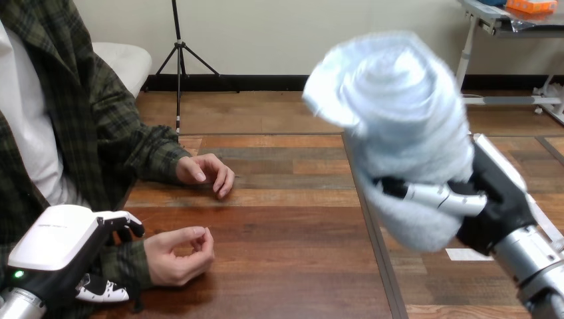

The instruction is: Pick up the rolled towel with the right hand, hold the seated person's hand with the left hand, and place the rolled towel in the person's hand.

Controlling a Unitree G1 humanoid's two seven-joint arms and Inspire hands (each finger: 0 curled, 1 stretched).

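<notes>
Rolled towel [399,119]: gripped aloft by right hand [495,206]. Left hand [60,242]: curled round person's wrist [145,258], low over surface [286,266]. Step: taking hold of person. Next: left hand closes on person's wrist.

Pale blue towel [399,113], plain. Brown, wood-grained table [286,226], planks light and dark. Black-and-white left hand [61,240] and right hand [497,199]; silver forearms [529,256].

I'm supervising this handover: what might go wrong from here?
The person's nearer hand, by the left hand, is loosely curled, so the rolled towel may find no room there and fall to the table. The right hand grips the bulky towel only at its lower end; it could slip or unroll on the way across.
</notes>
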